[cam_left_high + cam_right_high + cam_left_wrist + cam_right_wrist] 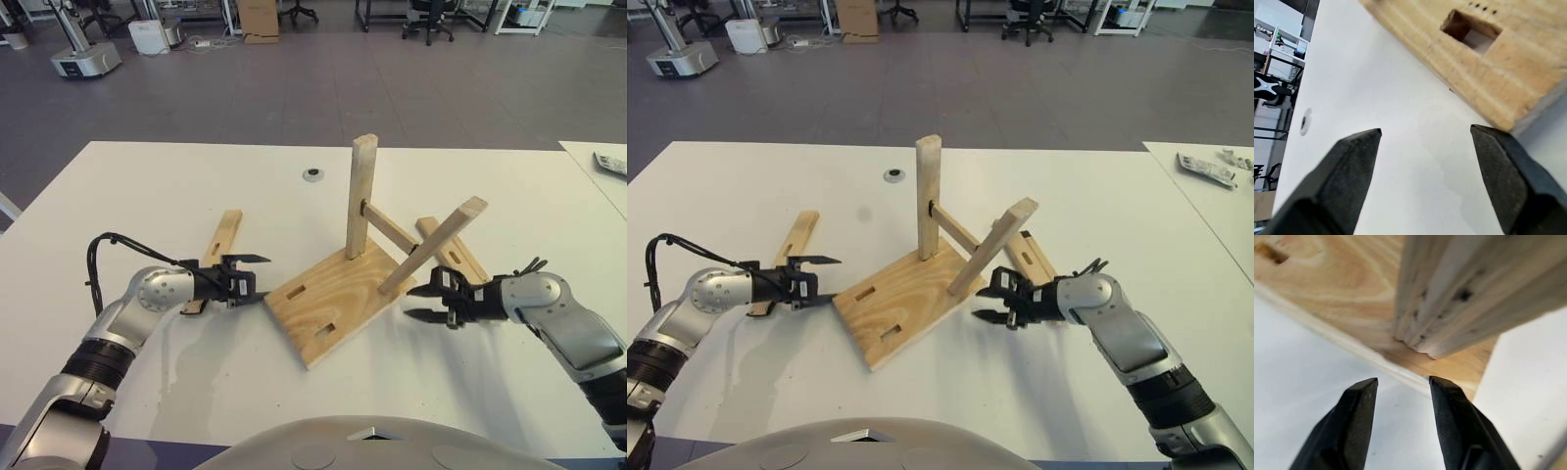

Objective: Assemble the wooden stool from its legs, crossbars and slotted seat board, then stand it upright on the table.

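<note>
Wooden seat board lies flat on the white tabletop, with an upright leg standing in it and a crossbar joining that to a leaning leg. Your left gripper and right gripper sit just beside opposite corners, both open and empty. You will likely find the wood stiff, light and smooth; take hold across a leg's flat faces.

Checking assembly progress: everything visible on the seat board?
The seat board is a pale grained wooden rectangle lying flat on the white table. Two slots are empty; an upright leg and a leaning leg, joined by a crossbar, stand on its far side. The open left gripper and right gripper flank it.
</note>
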Robot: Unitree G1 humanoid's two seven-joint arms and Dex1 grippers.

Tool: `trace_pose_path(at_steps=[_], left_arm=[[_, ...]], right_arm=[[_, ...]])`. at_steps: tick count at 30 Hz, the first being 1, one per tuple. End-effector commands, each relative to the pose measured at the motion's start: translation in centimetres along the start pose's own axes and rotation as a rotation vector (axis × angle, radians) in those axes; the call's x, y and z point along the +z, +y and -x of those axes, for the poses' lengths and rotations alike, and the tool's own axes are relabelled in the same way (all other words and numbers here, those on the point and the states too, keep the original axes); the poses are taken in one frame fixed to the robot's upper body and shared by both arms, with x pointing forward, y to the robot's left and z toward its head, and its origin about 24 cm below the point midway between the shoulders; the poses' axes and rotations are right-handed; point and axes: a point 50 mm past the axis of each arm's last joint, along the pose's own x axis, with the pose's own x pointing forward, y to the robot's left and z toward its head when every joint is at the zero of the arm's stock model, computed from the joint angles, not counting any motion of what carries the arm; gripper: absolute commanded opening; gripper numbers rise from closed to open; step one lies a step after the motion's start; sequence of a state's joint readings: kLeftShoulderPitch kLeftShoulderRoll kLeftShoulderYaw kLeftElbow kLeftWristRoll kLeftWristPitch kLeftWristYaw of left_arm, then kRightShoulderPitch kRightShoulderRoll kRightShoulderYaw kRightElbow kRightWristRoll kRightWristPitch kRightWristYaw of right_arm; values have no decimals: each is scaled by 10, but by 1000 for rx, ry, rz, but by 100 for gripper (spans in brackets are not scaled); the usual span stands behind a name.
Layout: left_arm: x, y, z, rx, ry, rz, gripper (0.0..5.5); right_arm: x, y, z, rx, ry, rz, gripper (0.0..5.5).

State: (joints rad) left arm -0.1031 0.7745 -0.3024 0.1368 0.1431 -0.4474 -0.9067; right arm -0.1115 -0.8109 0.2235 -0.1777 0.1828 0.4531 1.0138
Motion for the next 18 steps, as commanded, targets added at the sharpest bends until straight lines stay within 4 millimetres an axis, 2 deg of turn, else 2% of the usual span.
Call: trace_pose_path(at_steps=[1, 4, 9, 12, 15, 18], left_arm=[[17, -37, -2, -167, -33, 89, 338], [24, -45, -4, -159, -41, 129, 338], [31, -44, -12, -115, -61, 152, 338], [31, -48, -13, -112, -56, 165, 338], [29, -51, -12, -100, -46, 181, 338], [30, -49, -14, -92, -54, 180, 338]], right_arm=[[19, -22, -9, -111, -60, 29, 196], [31, -26, -20, -113, -101, 37, 196], [29, -35, -21, -172, -98, 26, 196], [19, -41, -7, -178, -61, 26, 196], [5, -37, 8, -80, 24, 69, 196], [4, -33, -11, -37, 37, 88, 196]])
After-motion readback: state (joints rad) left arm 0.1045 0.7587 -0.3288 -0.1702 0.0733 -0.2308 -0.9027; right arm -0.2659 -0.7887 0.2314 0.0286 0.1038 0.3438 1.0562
